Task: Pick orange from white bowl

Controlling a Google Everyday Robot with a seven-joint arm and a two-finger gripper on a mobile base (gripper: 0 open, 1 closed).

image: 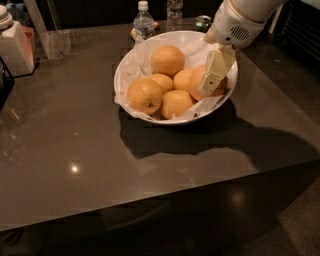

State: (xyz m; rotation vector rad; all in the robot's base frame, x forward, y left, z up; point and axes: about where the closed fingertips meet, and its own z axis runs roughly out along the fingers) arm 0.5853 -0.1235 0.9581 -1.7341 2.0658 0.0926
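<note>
The white bowl [175,33], lined with crumpled white paper, stands at the back middle of the dark table and holds several oranges. The orange [196,84] lies at the bowl's right side, pale yellow-orange and partly hidden. My gripper [216,75] reaches down from the upper right on its white arm, and its cream tip lies across the front of that orange, inside the bowl's right rim. Smaller oranges lie at the bowl's back [167,60], front left [144,95] and front middle [176,103].
Two water bottles [143,20] [174,10] and a can [202,22] stand just behind the bowl. A white jug [12,45] and a clear holder [52,42] are at the back left. The table's front edge [150,200] runs below, and its right edge is near the arm.
</note>
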